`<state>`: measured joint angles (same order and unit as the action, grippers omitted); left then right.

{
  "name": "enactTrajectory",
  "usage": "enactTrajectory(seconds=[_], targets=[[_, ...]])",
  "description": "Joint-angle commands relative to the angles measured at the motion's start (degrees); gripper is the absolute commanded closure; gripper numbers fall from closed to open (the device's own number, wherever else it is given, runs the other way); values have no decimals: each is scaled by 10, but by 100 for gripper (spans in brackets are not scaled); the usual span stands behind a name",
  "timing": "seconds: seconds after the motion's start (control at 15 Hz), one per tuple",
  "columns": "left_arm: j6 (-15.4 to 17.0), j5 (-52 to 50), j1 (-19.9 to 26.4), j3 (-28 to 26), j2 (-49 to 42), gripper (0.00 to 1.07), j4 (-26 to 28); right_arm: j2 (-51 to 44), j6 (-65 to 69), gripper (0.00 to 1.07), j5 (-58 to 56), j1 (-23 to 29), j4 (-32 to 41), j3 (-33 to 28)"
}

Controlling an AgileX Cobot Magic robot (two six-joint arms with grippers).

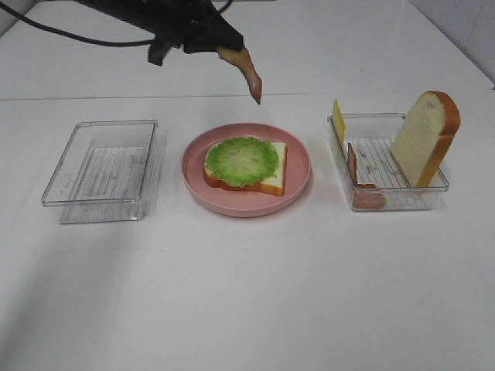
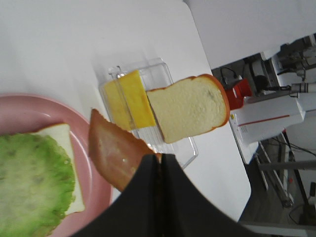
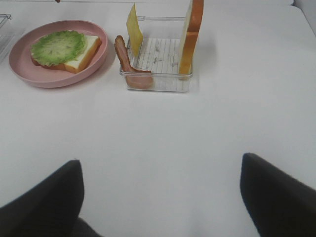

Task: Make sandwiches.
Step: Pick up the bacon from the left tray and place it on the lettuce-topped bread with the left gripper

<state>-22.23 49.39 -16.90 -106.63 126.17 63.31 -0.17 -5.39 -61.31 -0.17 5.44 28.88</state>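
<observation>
Where the white table lies nearest the high camera, the right gripper hangs over it with its two dark fingers spread wide and gripping nothing, well apart from all of the food. Beyond that stretch, three things sit in a row across the table. On the left is a clear tray with a ribbed floor. In the middle is the round pink plate. On it lies a flat bread slice with an orange-brown crust, topped by a ruffled green lettuce leaf that covers most of it and leaves a white edge showing toward the right. On the right is a second clear tray. A spare bacon strip leans against its left wall with its lower end curled into the near corner. A yellow cheese slice stands on edge at its far left corner. An upright bread slice leans at its right side, rising well above the rim. Farthest back, above the table behind the plate, the left gripper is clenched on one end of a held bacon strip, whose free end hangs down and to the right, clear of the plate and the lettuce.
</observation>
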Motion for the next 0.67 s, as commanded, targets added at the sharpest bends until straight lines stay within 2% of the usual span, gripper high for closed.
enactTrajectory(seconds=[0.07,0.2,0.4,0.67], targets=[[-4,13,-28,-33,48,107,34,-8,1,25,5,-4,2,-1],[-4,25,-39,-52,91,107,57,-8,1,25,5,-4,2,-1],[-6,45,-40,-53,128,107,77,-8,1,25,5,-4,2,-1],[-11,16,-14,-52,143,107,1,-8,1,25,5,-4,2,-1]])
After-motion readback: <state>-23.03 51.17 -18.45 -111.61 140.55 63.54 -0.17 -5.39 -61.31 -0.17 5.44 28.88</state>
